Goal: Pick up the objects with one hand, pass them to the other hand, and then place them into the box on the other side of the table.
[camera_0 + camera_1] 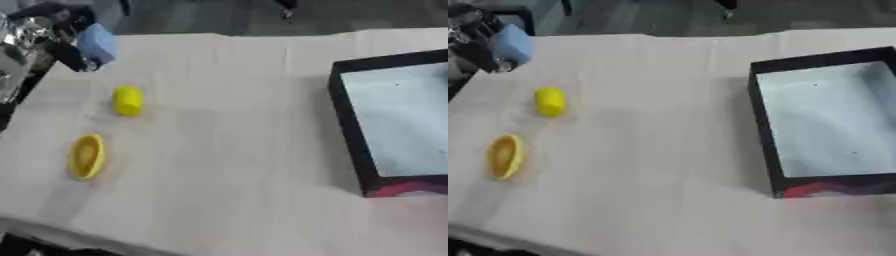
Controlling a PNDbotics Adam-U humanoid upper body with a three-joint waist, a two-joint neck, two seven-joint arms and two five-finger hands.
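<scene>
Nearest you, the yellow bowl point(87, 156) and yellow cylinder point(128, 101) wait by the bench's point(227, 150) left edge, the box point(765, 135) sits empty, and your left hand point(66, 35) holds a blue block point(98, 43).

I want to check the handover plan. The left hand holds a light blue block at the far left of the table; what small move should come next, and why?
Probably carry the light blue block rightward over the table's middle for the handover. The left hand holds it at the far left, the box lies at the right, and no right hand is in view.
</scene>
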